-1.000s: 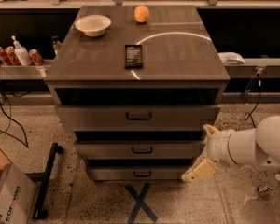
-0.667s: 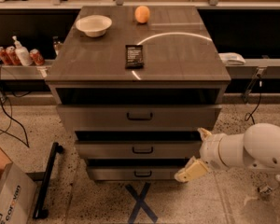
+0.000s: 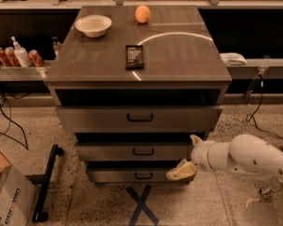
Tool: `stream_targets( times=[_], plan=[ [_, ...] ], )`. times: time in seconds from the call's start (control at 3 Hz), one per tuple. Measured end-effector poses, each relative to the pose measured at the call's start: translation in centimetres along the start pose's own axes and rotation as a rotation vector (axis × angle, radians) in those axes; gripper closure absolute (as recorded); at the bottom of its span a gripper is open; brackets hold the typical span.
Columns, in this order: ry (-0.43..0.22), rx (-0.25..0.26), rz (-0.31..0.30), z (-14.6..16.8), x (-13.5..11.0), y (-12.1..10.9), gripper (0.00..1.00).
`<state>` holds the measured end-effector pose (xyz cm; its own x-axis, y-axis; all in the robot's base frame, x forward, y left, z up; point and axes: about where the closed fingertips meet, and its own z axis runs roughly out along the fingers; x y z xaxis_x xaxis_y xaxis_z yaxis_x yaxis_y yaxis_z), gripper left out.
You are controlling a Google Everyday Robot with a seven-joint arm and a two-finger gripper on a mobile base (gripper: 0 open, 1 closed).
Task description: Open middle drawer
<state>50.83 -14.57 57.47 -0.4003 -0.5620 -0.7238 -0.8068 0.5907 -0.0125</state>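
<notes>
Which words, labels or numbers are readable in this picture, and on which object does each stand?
"corovan": cardboard box, floor, lower left.
Dark packet on the cabinet top: print blurred.
Cans, far left: labels blurred.
Gripper, by the middle drawer's right end: no text.

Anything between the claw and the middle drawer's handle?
Nothing visible. The claw hangs open off the right end of the middle drawer, and the handle at its centre is uncovered.

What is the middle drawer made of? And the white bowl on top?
The middle drawer looks like grey-brown wood or laminate, matte, with faint streaks; its dark handle seems metal. The bowl looks like white ceramic or plastic, smooth. The gripper, open, sits by the drawer's right end.
</notes>
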Motion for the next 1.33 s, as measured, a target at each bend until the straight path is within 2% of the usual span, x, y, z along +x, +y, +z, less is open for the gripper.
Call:
stream_targets(
  times=[0.67, 1.33],
  plan=[
    [-0.064, -0.052, 0.062, 5.4, 1.3, -2.4, 0.0],
    [-0.064, -0.11, 0.122, 10.7, 2.9, -5.4, 0.0]
  ],
)
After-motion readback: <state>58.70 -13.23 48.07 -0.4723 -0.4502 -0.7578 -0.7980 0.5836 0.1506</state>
